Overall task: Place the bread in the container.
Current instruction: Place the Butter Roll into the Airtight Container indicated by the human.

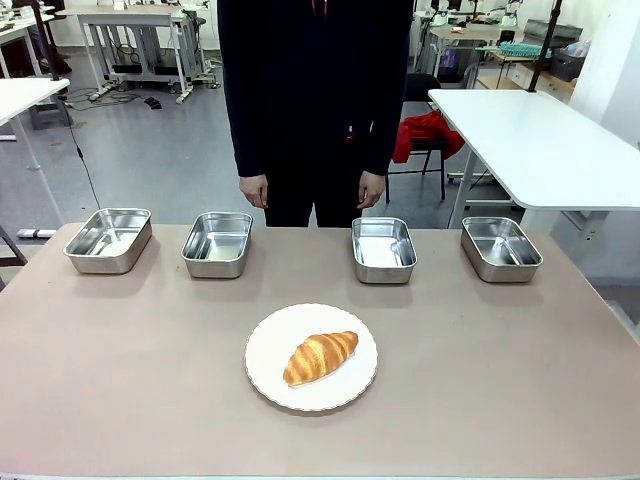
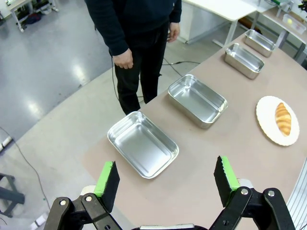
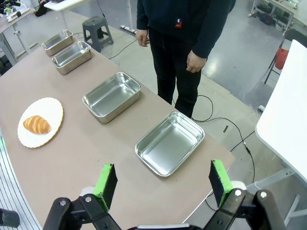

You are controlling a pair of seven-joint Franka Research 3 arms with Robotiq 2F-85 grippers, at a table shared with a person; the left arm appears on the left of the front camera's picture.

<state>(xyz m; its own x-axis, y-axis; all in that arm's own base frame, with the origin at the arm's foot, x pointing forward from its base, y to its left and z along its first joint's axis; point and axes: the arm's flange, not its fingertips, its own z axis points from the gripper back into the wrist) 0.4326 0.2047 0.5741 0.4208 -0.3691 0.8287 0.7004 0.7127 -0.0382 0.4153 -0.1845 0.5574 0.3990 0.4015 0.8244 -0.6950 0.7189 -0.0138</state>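
Left claw [image 2: 167, 175] spread, right claw [image 3: 162, 177] spread

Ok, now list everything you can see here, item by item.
bread: one, golden-brown, lying on the plate.
plate: one, white, scallop-edged, near the middle of the table.
steel pans: four, silver, empty, in a row along the far edge.
table: one, beige-brown, under all of it.
red cloth: one, on a chair behind the table.
person's hands: two, empty, hanging at the far side.
left gripper: black, green pads, open, above the table's left end.
right gripper: black, green pads, open, above the right end.
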